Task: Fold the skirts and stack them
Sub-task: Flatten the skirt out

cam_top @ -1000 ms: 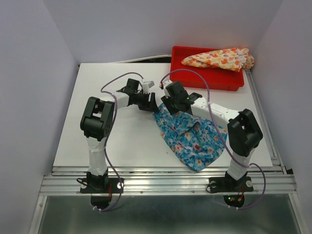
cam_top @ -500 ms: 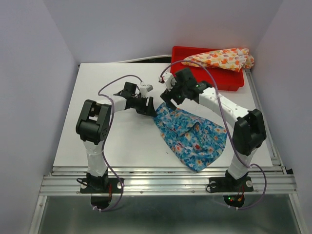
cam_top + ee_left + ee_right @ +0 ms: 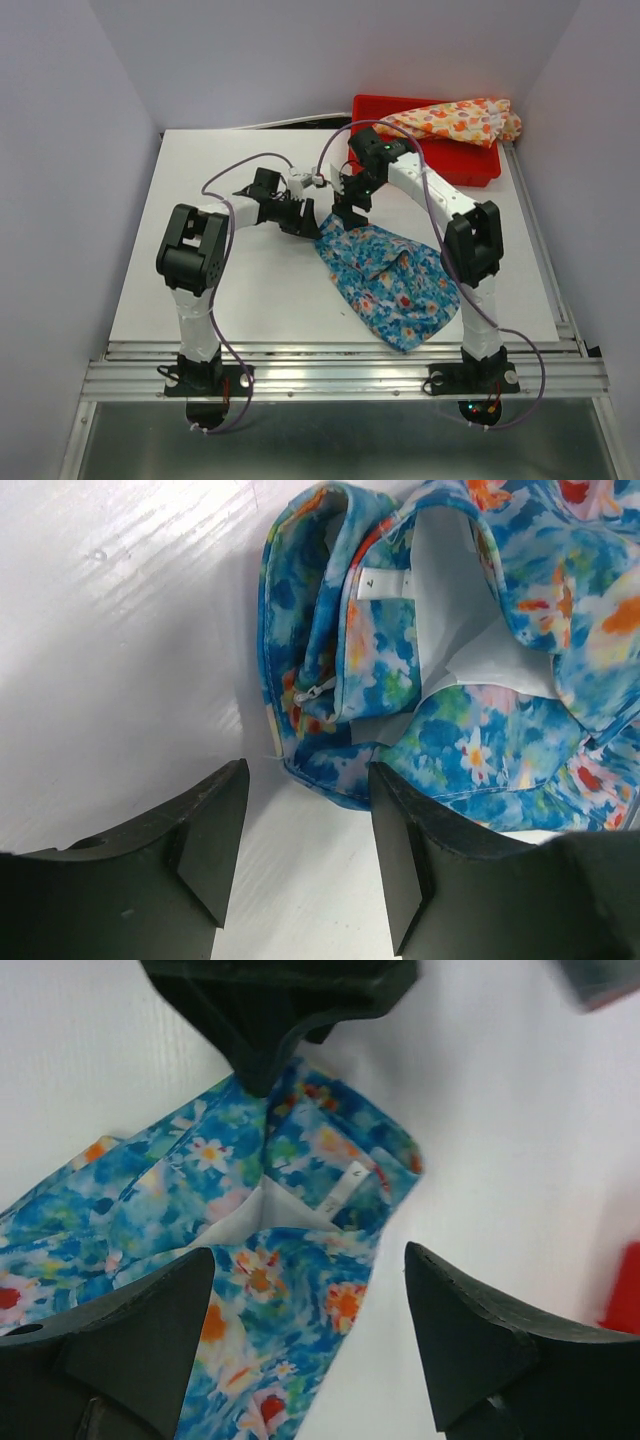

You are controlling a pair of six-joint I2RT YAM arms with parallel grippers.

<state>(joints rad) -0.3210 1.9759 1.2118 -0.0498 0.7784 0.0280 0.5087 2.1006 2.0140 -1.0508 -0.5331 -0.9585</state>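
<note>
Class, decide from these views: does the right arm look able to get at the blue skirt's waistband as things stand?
Probably yes. The right claw hangs open right above the blue skirt, at its waistband, which nothing covers; the left claw beside it leaves little room.

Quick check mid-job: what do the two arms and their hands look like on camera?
The left arm and right arm share white links and chunky black joints, and a thin purple cable runs along each. The left hand and right hand each carry two matte black, wedge-shaped fingers. No markings show.
</note>
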